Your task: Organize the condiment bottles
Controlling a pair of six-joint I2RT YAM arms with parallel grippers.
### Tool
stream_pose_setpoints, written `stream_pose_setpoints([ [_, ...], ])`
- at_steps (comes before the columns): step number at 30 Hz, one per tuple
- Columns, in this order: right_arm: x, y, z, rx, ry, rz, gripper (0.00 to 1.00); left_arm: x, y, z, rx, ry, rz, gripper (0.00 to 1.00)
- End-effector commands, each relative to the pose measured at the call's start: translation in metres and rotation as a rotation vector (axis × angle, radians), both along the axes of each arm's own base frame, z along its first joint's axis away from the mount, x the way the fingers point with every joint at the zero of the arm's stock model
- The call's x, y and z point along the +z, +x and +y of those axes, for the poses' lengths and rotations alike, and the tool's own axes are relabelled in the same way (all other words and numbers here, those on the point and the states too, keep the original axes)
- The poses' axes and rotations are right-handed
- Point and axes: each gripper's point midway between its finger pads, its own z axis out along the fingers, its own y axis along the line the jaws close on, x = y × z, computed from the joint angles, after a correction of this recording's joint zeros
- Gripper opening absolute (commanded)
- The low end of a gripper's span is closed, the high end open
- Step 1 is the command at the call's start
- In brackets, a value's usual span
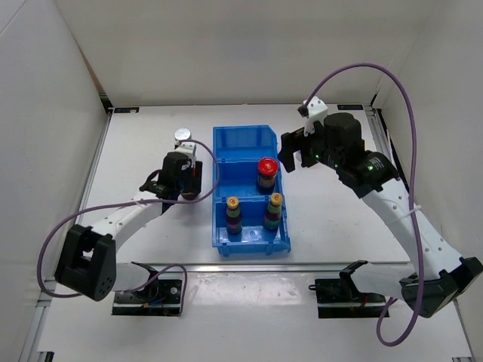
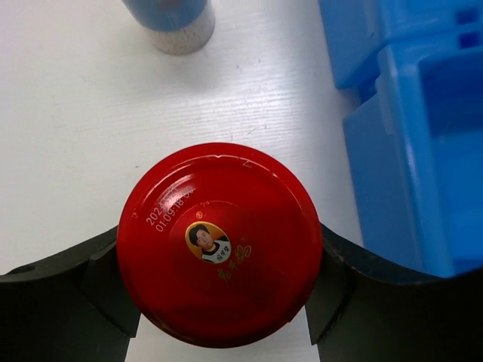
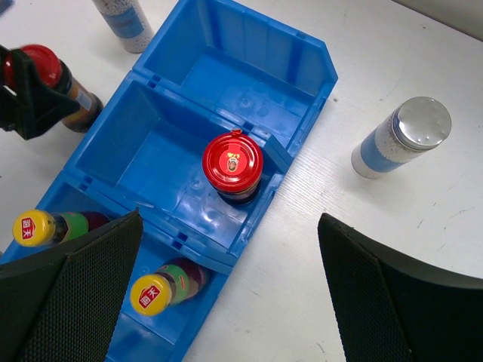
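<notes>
A: Closest up, L wrist cam: red-cap jar (image 2: 219, 245), lifted off the surface (image 2: 75, 151), just L of the bin (image 2: 423, 151).
B: L hand (image 1: 185, 181)?
A: Its fingers (image 2: 53, 302) flank the jar, tight in on both sides. Can't tell if they actually press on it.
B: R hand (image 1: 298, 157)?
A: Spread wide, nothing in it, hovering by the bin's R wall toward the back.
B: Other btls?
A: 2nd jar (image 1: 266, 172) stands in the mid compartment, R side. Front row: L yellow-cap (image 1: 233, 213) and R yellow-cap (image 1: 273, 210), both upright, no divider between them.
B: Silver lids?
A: Shaker (image 1: 183, 136) is on the surface just behind the L hand, near the bin's back L corner. 2nd shaker (image 3: 404, 136) is on the surface R of the bin, apart from it; seen only on R wrist cam.
</notes>
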Motion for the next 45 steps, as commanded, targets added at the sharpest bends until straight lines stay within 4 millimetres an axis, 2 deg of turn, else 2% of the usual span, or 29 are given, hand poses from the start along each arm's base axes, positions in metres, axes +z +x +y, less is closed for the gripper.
stream_pose_setpoints([
  [1,0.006,-0.005,-0.004,-0.003,0.016,-0.020,1.00,0.128,0.026,-0.011,-0.030,-0.114,-0.335,0.33],
  [2,0.006,-0.005,-0.004,-0.003,0.016,-0.020,1.00,0.154,0.028,-0.014,-0.051,-0.124,-0.384,0.32],
  [3,0.006,-0.005,-0.004,-0.003,0.016,-0.020,1.00,0.167,0.029,-0.018,-0.075,-0.133,-0.408,0.32],
  [5,0.006,-0.004,-0.005,-0.011,0.013,-0.022,1.00,0.206,0.025,-0.041,-0.186,-0.169,-0.480,0.32],
  [9,0.002,-0.003,-0.007,-0.020,0.005,-0.016,1.00,0.232,0.021,-0.078,-0.348,-0.224,-0.512,0.32],
  [10,0.002,-0.003,-0.007,-0.020,0.005,-0.016,1.00,0.233,0.019,-0.089,-0.404,-0.245,-0.503,0.32],
  [11,0.002,-0.003,-0.007,-0.020,0.005,-0.016,1.00,0.224,0.019,-0.099,-0.438,-0.251,-0.477,0.32],
  [12,0.002,-0.003,-0.007,-0.020,0.005,-0.016,1.00,0.228,0.018,-0.107,-0.479,-0.270,-0.482,0.32],
  [16,0.002,-0.001,-0.010,-0.039,-0.003,-0.021,1.00,0.207,0.019,-0.126,-0.557,-0.311,-0.410,0.32],
  [19,0.002,0.002,-0.014,-0.058,-0.007,-0.024,1.00,0.170,0.016,-0.136,-0.610,-0.312,-0.329,0.32],
  [21,0.000,0.001,-0.017,-0.067,-0.016,-0.019,1.00,0.157,0.018,-0.136,-0.615,-0.298,-0.319,0.32],
  [22,0.003,0.000,-0.018,-0.067,-0.011,-0.026,1.00,0.141,0.016,-0.137,-0.622,-0.299,-0.290,0.32],
  [23,0.003,0.001,-0.019,-0.076,-0.015,-0.029,1.00,0.138,0.016,-0.137,-0.622,-0.299,-0.290,0.32],
  [25,0.003,0.001,-0.019,-0.076,-0.015,-0.029,1.00,0.118,0.017,-0.140,-0.630,-0.298,-0.251,0.32],
  [27,-0.002,0.000,-0.021,-0.084,-0.028,-0.015,1.00,0.107,0.020,-0.141,-0.628,-0.294,-0.226,0.34],
  [28,0.000,-0.001,-0.022,-0.084,-0.023,-0.023,1.00,0.092,0.020,-0.142,-0.619,-0.296,-0.186,0.35],
  [29,-0.003,-0.002,-0.023,-0.084,-0.028,-0.015,1.00,0.089,0.022,-0.143,-0.619,-0.295,-0.184,0.37],
  [34,-0.007,-0.001,-0.024,-0.092,-0.037,-0.010,1.00,0.049,0.022,-0.148,-0.597,-0.258,-0.104,0.45],
  [35,-0.007,-0.001,-0.026,-0.100,-0.041,-0.012,1.00,0.044,0.024,-0.147,-0.594,-0.245,-0.100,0.52],
  [37,-0.007,-0.001,-0.026,-0.100,-0.041,-0.012,1.00,0.040,0.025,-0.146,-0.574,-0.226,-0.097,0.59],
  [38,-0.007,0.001,-0.027,-0.111,-0.045,-0.015,1.00,0.039,0.027,-0.145,-0.565,-0.221,-0.099,0.69],
  [39,-0.007,0.002,-0.029,-0.122,-0.050,-0.018,1.00,0.039,0.025,-0.147,-0.565,-0.215,-0.100,0.81],
  [40,-0.007,0.001,-0.029,-0.126,-0.043,-0.014,1.00,0.043,0.027,-0.145,-0.556,-0.211,-0.111,1.00],
  [44,-0.020,0.017,-0.042,-0.229,-0.065,0.019,1.00,0.081,0.031,-0.140,-0.526,-0.206,-0.178,1.00],
  [45,-0.020,0.021,-0.044,-0.258,-0.054,0.028,1.00,0.100,0.034,-0.141,-0.532,-0.206,-0.211,1.00],
])
